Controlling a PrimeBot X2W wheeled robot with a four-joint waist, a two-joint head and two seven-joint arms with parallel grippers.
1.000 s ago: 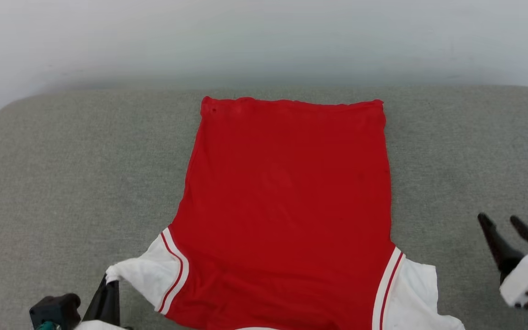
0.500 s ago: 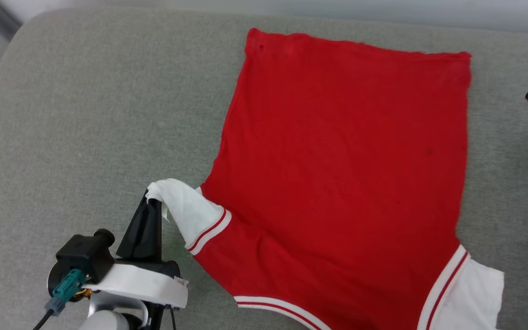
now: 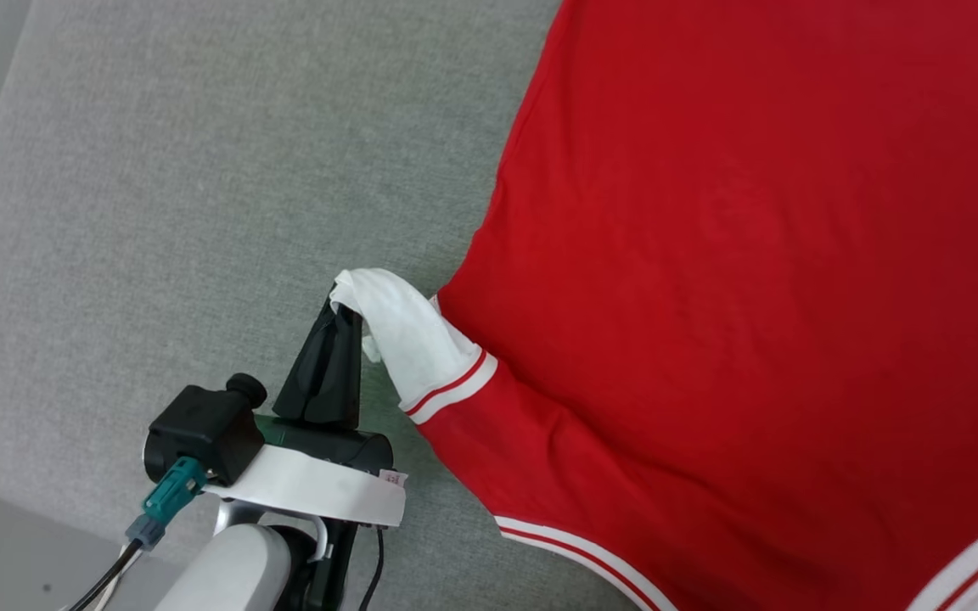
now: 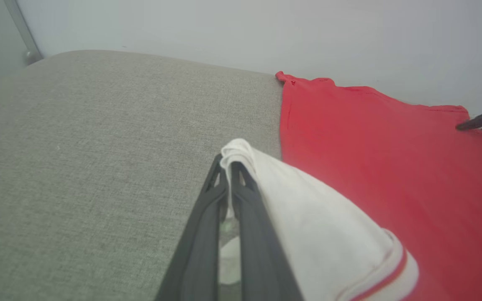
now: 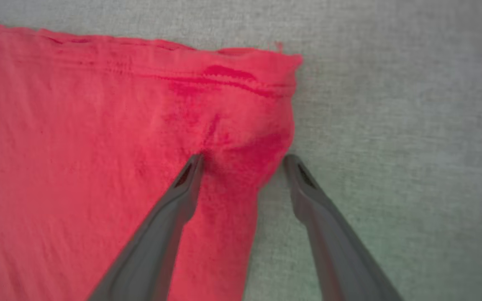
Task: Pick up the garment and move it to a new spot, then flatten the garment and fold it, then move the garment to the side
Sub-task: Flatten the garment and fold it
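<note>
OK, L gripper (image 3: 341,312) is clamped on white sleeve (image 3: 408,339) of shirt (image 3: 727,255), mid-frame; my R gripper (image 5: 243,158) is spread wide, straddling its hem corner (image 5: 283,62). Bare cushion (image 3: 158,170) upper left.

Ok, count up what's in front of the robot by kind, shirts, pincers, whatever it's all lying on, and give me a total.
Garments: 1, the red jersey with white sleeves
Pincers: 2, the left pincer shut on a sleeve, the right pincer open over a hem corner
Surfaces: 1, the grey cushion
Total: 4
</note>
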